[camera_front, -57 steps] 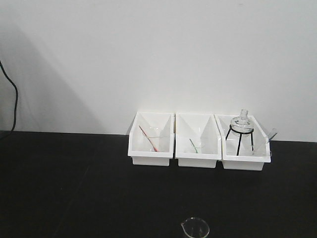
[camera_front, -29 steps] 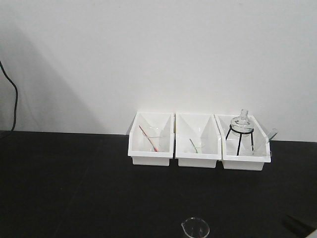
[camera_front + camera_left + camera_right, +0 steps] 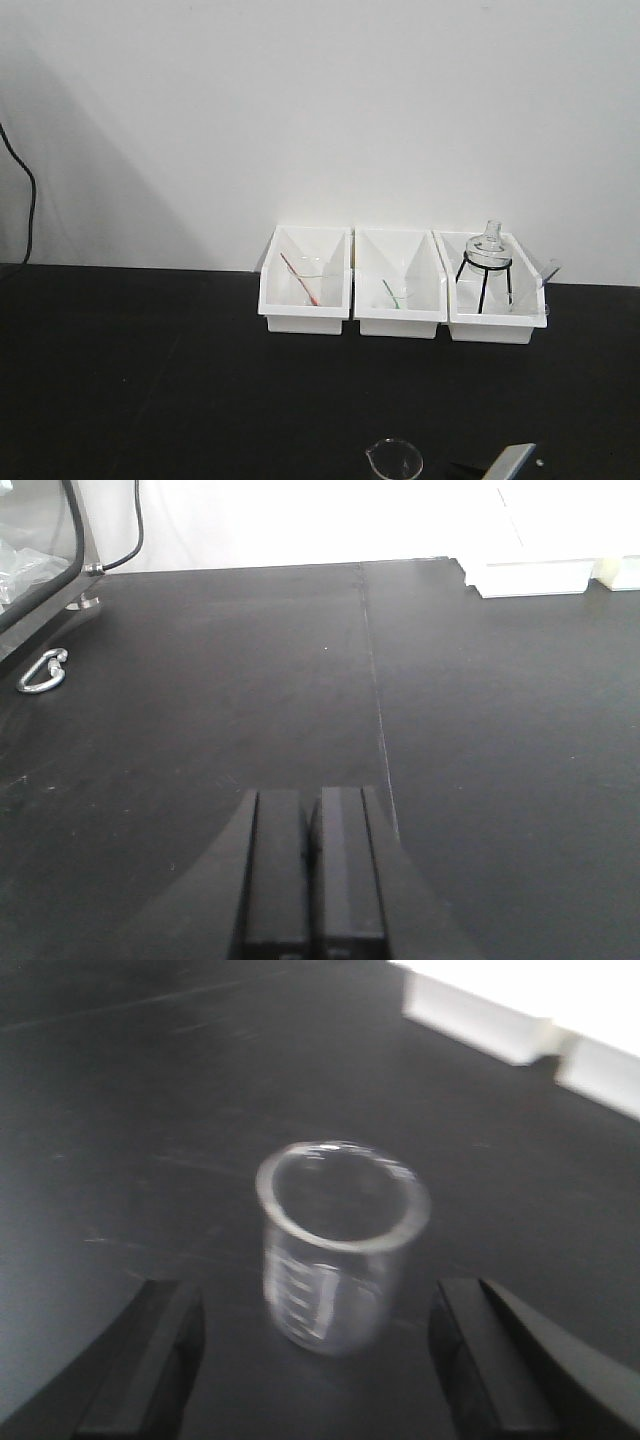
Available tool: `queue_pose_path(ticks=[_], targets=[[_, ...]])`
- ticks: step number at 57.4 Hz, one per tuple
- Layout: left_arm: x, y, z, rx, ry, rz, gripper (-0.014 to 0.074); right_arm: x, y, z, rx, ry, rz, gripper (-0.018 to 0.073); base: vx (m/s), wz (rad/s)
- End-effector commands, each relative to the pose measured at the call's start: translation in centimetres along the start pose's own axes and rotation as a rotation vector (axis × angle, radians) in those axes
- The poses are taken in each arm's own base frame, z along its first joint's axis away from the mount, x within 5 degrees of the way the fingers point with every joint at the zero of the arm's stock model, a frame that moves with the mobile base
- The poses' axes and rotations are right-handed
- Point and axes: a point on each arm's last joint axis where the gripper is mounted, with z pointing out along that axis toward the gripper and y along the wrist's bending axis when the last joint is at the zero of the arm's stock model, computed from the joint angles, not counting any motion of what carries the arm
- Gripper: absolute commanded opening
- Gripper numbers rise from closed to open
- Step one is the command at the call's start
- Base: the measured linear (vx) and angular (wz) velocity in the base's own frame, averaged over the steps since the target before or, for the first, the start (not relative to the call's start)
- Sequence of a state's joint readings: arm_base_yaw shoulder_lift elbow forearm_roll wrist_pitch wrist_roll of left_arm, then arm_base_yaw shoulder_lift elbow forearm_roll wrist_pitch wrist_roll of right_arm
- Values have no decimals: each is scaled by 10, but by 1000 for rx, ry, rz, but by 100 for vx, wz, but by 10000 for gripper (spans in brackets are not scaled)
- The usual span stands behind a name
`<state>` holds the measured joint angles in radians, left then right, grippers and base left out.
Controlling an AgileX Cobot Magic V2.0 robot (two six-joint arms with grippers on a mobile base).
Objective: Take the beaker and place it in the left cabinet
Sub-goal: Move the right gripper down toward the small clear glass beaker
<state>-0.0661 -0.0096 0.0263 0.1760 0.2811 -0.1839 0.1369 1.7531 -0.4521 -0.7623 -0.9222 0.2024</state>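
Note:
The small clear glass beaker [image 3: 394, 461] stands upright on the black table at the bottom edge of the front view. In the right wrist view the beaker [image 3: 338, 1248] stands just ahead of my right gripper [image 3: 315, 1360], whose fingers are wide apart on either side and do not touch it. A part of the right gripper [image 3: 505, 464] shows just right of the beaker in the front view. My left gripper [image 3: 312, 875] is shut and empty above bare table. The left cabinet is only a glass-paned corner [image 3: 30, 550] at the left wrist view's upper left.
Three white bins [image 3: 305, 282] stand in a row by the wall. The right bin holds a glass flask on a black tripod [image 3: 486, 262]. A metal carabiner [image 3: 42, 672] and a black cable [image 3: 135, 525] lie near the cabinet corner.
My right gripper has come into the front view from the lower right and moved left toward the beaker. The beaker has not moved.

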Motion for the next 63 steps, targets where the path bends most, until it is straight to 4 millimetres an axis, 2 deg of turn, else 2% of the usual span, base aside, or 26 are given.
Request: queue_pose_path(ticks=[1,11,12,30,40,51,55,63], targets=[[-11,-2,-3,23,-108,-5,4,-18,-4,15,27,-126,-11,535,0,0],[-11,-2,-3,23,-108,-5,4,-17,-5,38,45,-132,30,535,0,0],[-11,-2,-3,23,-108,-5,4,-16,-8,54,49,-139,45,535,0,0],[-11,-2,-3,23,-108,-5,4,-14,-22,88,59,-163,46,535,0,0],[-11,-2,-3,23,-108,-5,4,-13,-25,97,54,-200,50,533,0,0],[-11,-2,-3,23,-108,-5,4,-12,-24,98,46,-257,61,508,0,0],[-11,-2,-3,23,-108,-5,4,-12,-24,98,45,-263,61,475,0,0],[-11,-2,-3,23,-108,-5,4,-15,-24,97,40,-281,78,347,0,0]])
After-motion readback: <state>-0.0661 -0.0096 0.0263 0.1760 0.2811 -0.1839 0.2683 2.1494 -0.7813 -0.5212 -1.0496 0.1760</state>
